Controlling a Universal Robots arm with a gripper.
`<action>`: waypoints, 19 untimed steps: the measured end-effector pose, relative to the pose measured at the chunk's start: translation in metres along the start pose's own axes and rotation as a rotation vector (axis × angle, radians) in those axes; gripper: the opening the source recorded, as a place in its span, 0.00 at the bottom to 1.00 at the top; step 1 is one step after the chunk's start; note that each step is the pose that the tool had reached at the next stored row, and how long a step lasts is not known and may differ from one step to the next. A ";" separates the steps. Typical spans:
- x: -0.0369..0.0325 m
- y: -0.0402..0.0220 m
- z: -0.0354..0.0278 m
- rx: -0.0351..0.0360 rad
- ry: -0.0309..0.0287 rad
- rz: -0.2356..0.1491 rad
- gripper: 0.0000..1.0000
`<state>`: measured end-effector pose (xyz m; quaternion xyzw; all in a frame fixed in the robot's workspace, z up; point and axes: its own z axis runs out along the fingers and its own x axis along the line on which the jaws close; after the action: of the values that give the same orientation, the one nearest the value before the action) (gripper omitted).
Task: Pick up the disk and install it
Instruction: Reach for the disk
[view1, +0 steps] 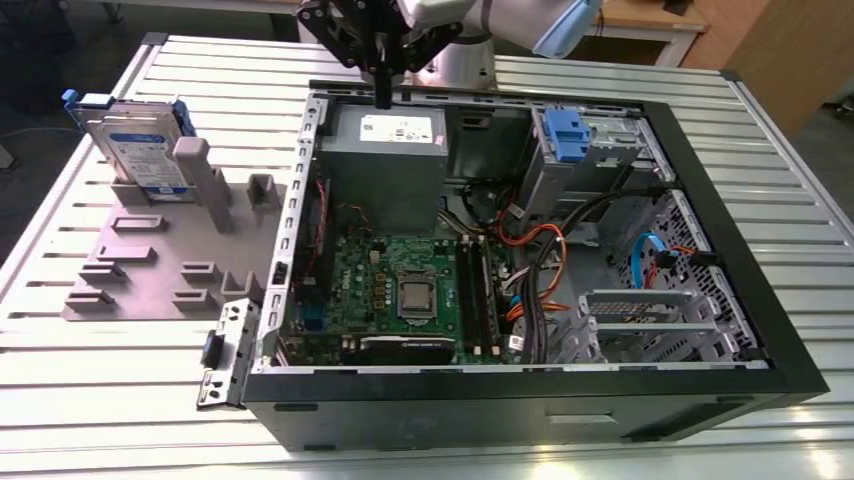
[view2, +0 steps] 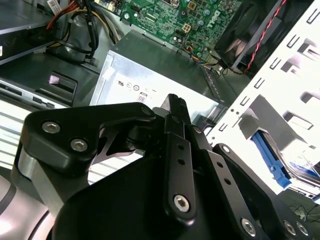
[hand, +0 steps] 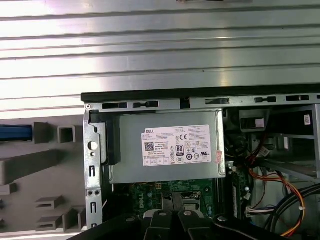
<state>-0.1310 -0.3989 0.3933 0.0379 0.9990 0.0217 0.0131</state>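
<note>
Nearest me in the exterior view, at six o'clock, the case (view1: 534, 405) shows its black side wall, close to the table (view1: 107, 400) edge. Bare slats from seven to eight o'clock. The case lies open: board (view1: 400, 285) mid-floor, cables (view1: 534, 240) crowding it at three o'clock.

A grey holder (view1: 134, 270) sits outside the case at nine o'clock, just beside the wall. The disk (view1: 134, 145) stands on edge in the holder's far end, ten o'clock, with open air above and well apart from the gripper.

The supply (view1: 387, 150) sits against the case's far wall, twelve o'clock. The gripper (view1: 384, 98) hangs tip-down over the supply's far edge, near the rim. In the second wrist view its fingers (view2: 175, 150) are pressed together, gripping nothing. Blue latch (view1: 567, 135) at one o'clock.
</note>
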 end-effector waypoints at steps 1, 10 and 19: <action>0.0005 0.0000 -0.0001 0.0001 0.0000 0.000 0.11; 0.0059 -0.0004 -0.0002 0.0001 0.0000 0.000 0.11; 0.0110 -0.0008 -0.0004 0.0001 0.0000 0.000 0.11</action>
<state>-0.1420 -0.3989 0.3933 0.0379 0.9990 0.0217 0.0131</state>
